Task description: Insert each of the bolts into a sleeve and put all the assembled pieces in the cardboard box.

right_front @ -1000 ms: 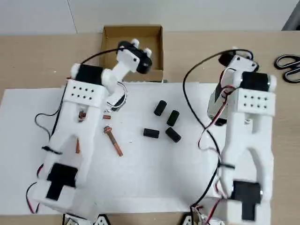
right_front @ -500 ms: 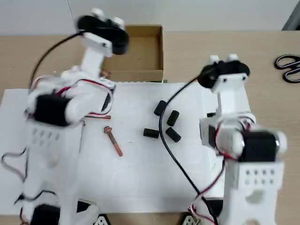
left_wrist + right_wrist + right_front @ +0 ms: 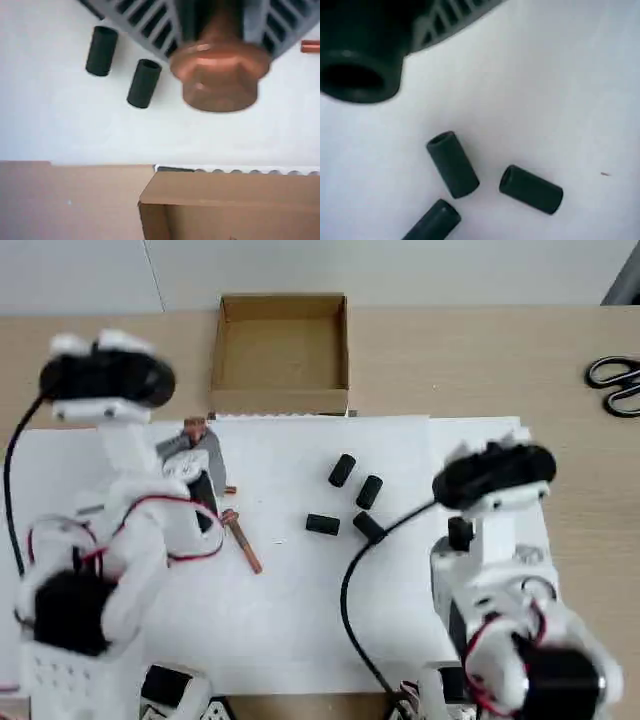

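Four sleeves [image 3: 369,491] on white paper [image 3: 300,620], high view; one spare bolt [image 3: 241,540] diagonal, head nearest my left gripper [image 3: 197,440]. Left wrist: my jaws pinch copper bolt [image 3: 220,75], hex head lensward, cardboard box [image 3: 225,205] near. Right wrist: my right gripper [image 3: 395,30] clamps held sleeve [image 3: 360,75], bore lensward.

Light wooden table [image 3: 450,360] under white paper sheet [image 3: 300,615], pale wall [image 3: 400,270] behind.

- The wooden tabletop [image 3: 450,360] carries a white sheet [image 3: 300,610] across its middle.
- A cardboard box [image 3: 280,401] sits at the sheet's far edge.
- The scissors [image 3: 612,386] lie at the right edge.
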Motion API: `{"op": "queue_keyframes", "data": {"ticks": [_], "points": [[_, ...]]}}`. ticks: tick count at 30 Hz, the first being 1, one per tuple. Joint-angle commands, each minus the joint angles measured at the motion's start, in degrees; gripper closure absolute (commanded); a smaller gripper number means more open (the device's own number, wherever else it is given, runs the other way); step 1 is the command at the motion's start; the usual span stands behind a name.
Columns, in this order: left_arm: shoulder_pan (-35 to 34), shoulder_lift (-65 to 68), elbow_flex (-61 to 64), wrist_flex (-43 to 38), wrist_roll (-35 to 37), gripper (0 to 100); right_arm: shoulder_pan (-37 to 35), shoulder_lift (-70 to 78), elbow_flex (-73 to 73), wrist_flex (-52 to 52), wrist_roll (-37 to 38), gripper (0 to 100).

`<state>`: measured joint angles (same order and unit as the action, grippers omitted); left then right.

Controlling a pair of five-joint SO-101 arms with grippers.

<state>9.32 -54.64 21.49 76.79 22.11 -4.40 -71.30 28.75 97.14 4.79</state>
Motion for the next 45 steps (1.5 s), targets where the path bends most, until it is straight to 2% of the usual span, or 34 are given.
{"op": "queue_keyframes", "data": {"ticks": [1, 5, 11, 13, 16, 24, 28, 35, 41, 45], "points": [[0.2, -13.2, 13.1, -9.9, 2.3, 100, -0.5, -7.9, 5.1, -3.9, 0.4, 99.6], [0.2, -29.3, 30.5, -19.3, 2.3, 100, -0.8, -16.6, 12.6, -6.9, 0.7, 99.6], [0.2, -50.9, 51.3, -23.9, 2.5, 100, -10.0, -28.3, 23.8, -10.5, 0.5, 99.6], [0.0, -49.1, 52.5, -23.7, 2.9, 100, -13.4, -31.7, 28.4, -10.5, 0.5, 99.6], [0.2, -47.8, 52.6, -24.4, 7.4, 100, -17.6, -32.9, 32.4, -11.5, 0.4, 99.6], [0.3, -47.8, 55.3, -39.2, 9.7, 100, -25.9, -32.6, 37.9, -27.3, 0.5, 99.6], [0.3, -47.7, 55.7, -44.6, 14.7, 100, -29.3, -32.6, 41.8, -34.4, 0.5, 99.6], [0.2, -47.5, 55.9, -44.7, 24.7, 100, -32.2, -32.6, 47.8, -43.0, 0.6, 99.6], [0.6, -47.6, 55.9, -44.7, 25.5, 100, -37.1, -32.6, 50.7, -45.8, 0.6, 99.6], [4.7, -47.6, 55.9, -44.7, 25.5, 100, -40.1, -32.4, 52.7, -48.8, 1.0, 99.6]]}}
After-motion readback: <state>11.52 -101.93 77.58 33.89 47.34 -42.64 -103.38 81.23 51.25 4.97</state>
